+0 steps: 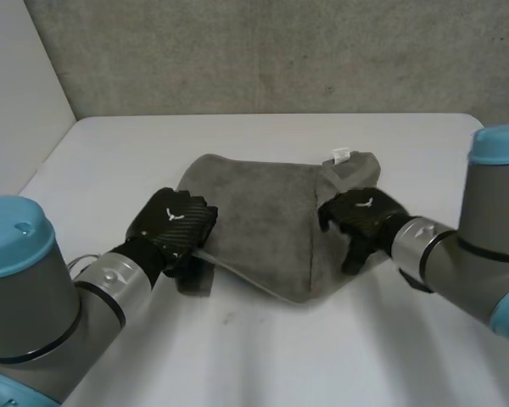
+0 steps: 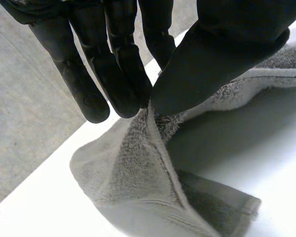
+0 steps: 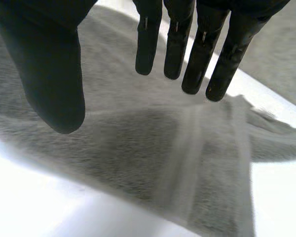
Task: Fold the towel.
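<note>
Grey terry towel [image 1: 263,225], soft, limp and probably light, bunched at the middle of the white table [image 1: 237,356]; left hand [image 1: 174,222] pinches its hemmed edge between thumb and fingers, right hand [image 1: 362,216] spread and empty above the other side; best taken at hemmed corners.

White table [image 1: 263,356], rough grey wall [image 1: 280,51] behind, pale side wall [image 1: 17,85].

Head view down from behind, wrist views close, all sharing towel [image 1: 263,216]
</note>
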Tool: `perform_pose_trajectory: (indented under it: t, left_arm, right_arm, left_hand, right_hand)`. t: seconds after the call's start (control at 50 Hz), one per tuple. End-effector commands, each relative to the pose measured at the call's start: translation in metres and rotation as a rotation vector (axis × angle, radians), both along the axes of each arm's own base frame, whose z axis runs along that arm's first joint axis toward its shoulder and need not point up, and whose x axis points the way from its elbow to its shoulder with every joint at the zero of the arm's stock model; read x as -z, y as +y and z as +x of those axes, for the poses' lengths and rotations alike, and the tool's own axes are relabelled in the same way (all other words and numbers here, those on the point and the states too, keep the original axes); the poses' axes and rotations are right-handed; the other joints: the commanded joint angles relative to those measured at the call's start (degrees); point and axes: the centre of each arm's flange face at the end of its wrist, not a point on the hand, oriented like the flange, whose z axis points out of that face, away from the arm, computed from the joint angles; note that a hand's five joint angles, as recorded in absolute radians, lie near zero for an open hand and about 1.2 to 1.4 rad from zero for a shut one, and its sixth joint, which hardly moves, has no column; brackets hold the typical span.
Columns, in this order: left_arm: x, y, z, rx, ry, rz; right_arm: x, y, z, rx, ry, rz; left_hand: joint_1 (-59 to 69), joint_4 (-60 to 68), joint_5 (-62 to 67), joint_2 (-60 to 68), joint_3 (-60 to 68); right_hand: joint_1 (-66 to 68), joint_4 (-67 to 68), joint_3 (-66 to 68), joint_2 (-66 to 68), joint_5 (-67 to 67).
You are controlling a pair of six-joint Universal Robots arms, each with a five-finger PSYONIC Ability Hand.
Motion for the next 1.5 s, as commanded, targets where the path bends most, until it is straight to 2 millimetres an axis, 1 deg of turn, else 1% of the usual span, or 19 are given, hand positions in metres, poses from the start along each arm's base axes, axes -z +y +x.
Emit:
perform_pose_trajectory:
  t: [0.02,0.1,0.2,0.3,0.44,0.58,0.8,0.92,1.02,1.06,1.08,1.12,1.2,1.3,1.34,1.4,1.44,1.46,1.5]
  left_arm:
    - [-0.027,0.002,0.001,-0.006,0.049,-0.074]
    - [-0.043,0.003,0.002,-0.007,0.078,-0.116]
    - [-0.086,0.006,-0.001,0.001,0.152,-0.231]
    - [-0.109,0.015,-0.006,0.029,0.200,-0.270]
    - [-0.121,0.026,-0.014,0.062,0.222,-0.269]
    - [-0.129,0.021,-0.014,0.006,0.234,-0.291]
    - [-0.135,0.017,-0.016,-0.003,0.245,-0.308]
    - [-0.136,0.016,-0.015,-0.005,0.249,-0.309]
    - [-0.137,0.018,-0.014,-0.008,0.266,-0.300]
    - [-0.139,0.017,-0.012,-0.031,0.287,-0.291]
    - [-0.139,0.017,-0.012,-0.031,0.288,-0.291]
    - [-0.141,0.014,-0.008,-0.065,0.311,-0.281]
    - [-0.141,0.012,-0.006,-0.087,0.328,-0.273]
    - [-0.139,0.010,-0.004,-0.099,0.320,-0.270]
    - [-0.136,0.004,0.001,-0.123,0.310,-0.266]
    - [-0.135,-0.001,0.005,-0.141,0.305,-0.265]
    - [-0.130,-0.013,0.015,-0.186,0.288,-0.257]
    - [-0.130,-0.013,0.015,-0.186,0.288,-0.257]
    - [-0.122,-0.021,0.023,-0.216,0.269,-0.243]
  right_arm:
    - [0.002,-0.025,-0.030,0.175,-0.151,0.102]
    - [0.005,-0.028,-0.037,0.172,-0.181,0.134]
    - [0.015,-0.018,-0.038,0.108,-0.204,0.201]
    - [0.027,-0.013,-0.037,0.109,-0.223,0.205]
    - [0.031,-0.003,-0.015,0.125,-0.356,0.184]
    - [0.050,0.034,0.020,0.061,-0.376,0.260]
    - [0.053,0.061,0.038,0.092,-0.369,0.204]
    - [0.055,0.054,0.046,0.136,-0.418,0.146]
    - [0.061,0.033,0.052,0.204,-0.455,0.054]
    - [0.067,0.025,0.056,0.219,-0.450,0.034]
    - [0.067,0.025,0.056,0.219,-0.450,0.033]
    - [0.071,0.018,0.057,0.232,-0.450,0.036]
    - [0.072,0.016,0.056,0.235,-0.450,0.037]
    - [0.051,-0.011,0.034,0.302,-0.473,-0.025]
    - [0.010,-0.031,0.017,0.328,-0.503,-0.149]
    - [-0.012,-0.040,0.006,0.330,-0.489,-0.226]
    - [-0.047,-0.059,-0.021,0.312,-0.379,-0.377]
    - [-0.047,-0.059,-0.021,0.312,-0.379,-0.377]
    - [-0.084,-0.057,-0.032,0.223,-0.225,-0.496]
  left_hand:
    - [11.75,10.23,10.51,10.25,10.32]
    - [11.75,10.23,10.51,10.25,10.32]
    - [11.75,10.23,10.51,10.25,10.32]
    - [11.75,10.23,10.51,10.25,10.32]
    - [11.75,10.23,10.51,10.25,10.32]
    - [11.75,10.23,10.51,10.25,10.32]
    - [11.75,10.23,10.51,10.25,10.32]
    - [11.75,10.23,10.51,10.25,10.32]
    - [11.75,10.23,10.51,10.25,10.32]
    - [11.75,10.23,10.51,10.25,10.32]
    - [11.75,10.23,10.51,10.25,10.32]
    - [11.75,10.23,10.51,10.25,10.32]
    - [11.75,10.23,10.51,10.25,10.32]
    - [11.75,10.23,10.51,10.25,10.32]
    - [11.75,10.23,10.51,10.25,10.32]
    - [11.75,10.23,10.51,10.25,10.32]
    - [11.75,10.23,10.51,10.25,10.32]
    - [11.75,10.23,10.51,10.25,10.32]
    - [11.75,10.23,10.51,10.25,10.32]
  right_hand:
    - [-5.04,-8.74,-8.72,-9.34,-9.07]
    - [-5.06,-8.76,-8.74,-9.36,-9.09]
    - [-9.41,-13.10,-13.09,-13.71,-13.44]
    - [-11.12,-14.81,-14.80,-15.42,-15.15]
    - [-11.12,-14.81,-14.80,-15.42,-15.15]
    - [-13.47,-17.16,-17.15,-17.77,-17.50]
    - [-17.59,-21.29,-21.27,-21.89,-21.63]
    - [-14.99,-18.68,-18.66,-19.29,-19.02]
    - [2.34,-1.36,-1.34,-1.96,-1.69]
    - [26.09,22.40,22.42,21.80,22.06]
    - [26.22,22.53,22.55,21.92,22.19]
    - [48.32,44.62,44.64,44.02,44.29]
    - [52.41,48.71,48.73,48.11,48.37]
    - [52.41,48.71,48.73,48.11,48.37]
    - [52.41,48.71,48.73,48.11,48.37]
    - [52.41,48.71,48.73,48.11,48.37]
    - [52.41,48.71,48.73,48.11,48.37]
    - [52.41,48.71,48.73,48.11,48.37]
    - [52.41,48.71,48.73,48.11,48.37]
